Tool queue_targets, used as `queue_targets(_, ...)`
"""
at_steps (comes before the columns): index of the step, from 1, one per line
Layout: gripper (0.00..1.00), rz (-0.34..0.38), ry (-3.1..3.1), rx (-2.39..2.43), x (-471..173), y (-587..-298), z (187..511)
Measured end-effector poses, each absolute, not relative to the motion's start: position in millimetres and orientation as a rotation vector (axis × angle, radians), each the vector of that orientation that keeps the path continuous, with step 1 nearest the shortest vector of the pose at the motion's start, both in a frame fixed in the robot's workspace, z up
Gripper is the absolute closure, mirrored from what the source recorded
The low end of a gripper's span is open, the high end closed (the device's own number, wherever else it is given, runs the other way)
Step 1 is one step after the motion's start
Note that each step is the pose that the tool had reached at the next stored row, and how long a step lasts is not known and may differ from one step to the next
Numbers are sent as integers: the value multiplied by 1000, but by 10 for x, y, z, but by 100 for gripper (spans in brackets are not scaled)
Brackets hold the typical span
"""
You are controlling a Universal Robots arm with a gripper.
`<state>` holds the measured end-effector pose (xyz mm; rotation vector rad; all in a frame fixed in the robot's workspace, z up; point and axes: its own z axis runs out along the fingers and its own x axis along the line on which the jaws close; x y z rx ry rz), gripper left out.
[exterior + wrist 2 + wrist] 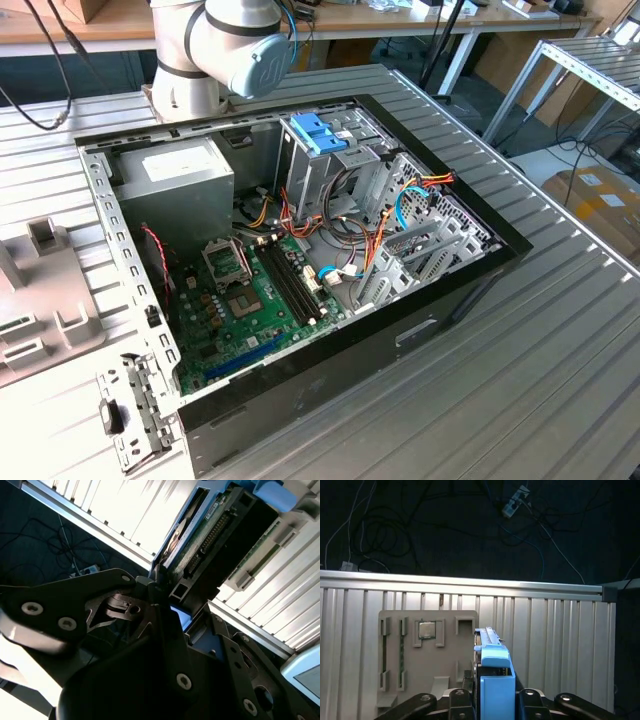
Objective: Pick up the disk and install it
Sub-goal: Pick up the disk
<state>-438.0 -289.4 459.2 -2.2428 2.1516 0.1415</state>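
Counter (pixel 560 330): ribbed metal; it carries the case and the tray.
Case (pixel 420 330): lies open, with the board and cables exposed.
Arm (pixel 220 45): its base stands behind the case, and the rest runs out of the exterior view.
Tray (pixel 20 290): grey, on the exterior view's left of the case and cut off at the picture's edge.
Cage (pixel 305 175): tall, grey, with a light blue bracket (pixel 318 132) on top. It stands inside the case, well apart from the tray.
Gripper (pixel 495 699): hangs over the tray in the first wrist view.
Fingers (pixel 527 697): clenched on the disk, one on each flat side.
Disk (pixel 496 682): sits between the fingers on edge. Its long axis seems to run straight out from them toward the tray, blue rail up.
Chip (pixel 426 629): sits in a tray pocket, near the disk.
Disk's far end: hangs clear of the tray.
Hidden: in the second wrist view the black linkage covers the contact points.
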Motion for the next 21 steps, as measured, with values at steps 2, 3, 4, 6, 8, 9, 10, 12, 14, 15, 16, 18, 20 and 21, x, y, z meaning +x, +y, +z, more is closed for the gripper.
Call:
queue_targets(2,63,142,2152,-2243,-4380,-2894,4633)
queue_targets(3,63,142,2152,-2243,-4380,-2894,4646)
queue_targets(4,63,142,2152,-2243,-4380,-2894,4658)
queue_targets(6,63,142,2152,-2243,-4380,-2894,4691)
queue_targets(8,63,142,2152,-2243,-4380,-2894,4721)
queue_targets(9,63,142,2152,-2243,-4380,-2894,4732)
queue_targets(10,63,142,2152,-2243,-4380,-2894,4756)
queue_targets(12,63,142,2152,-2243,-4380,-2894,4796)
queue_targets(14,63,142,2152,-2243,-4380,-2894,4849)
queue_targets(15,63,142,2152,-2243,-4380,-2894,4870)
queue_targets(16,63,142,2152,-2243,-4380,-2894,4888)
queue_targets(18,63,142,2152,-2243,-4380,-2894,4912)
queue_targets(20,63,142,2151,-2243,-4379,-2894,4915)
queue_targets(21,63,142,2151,-2243,-4379,-2894,4915)
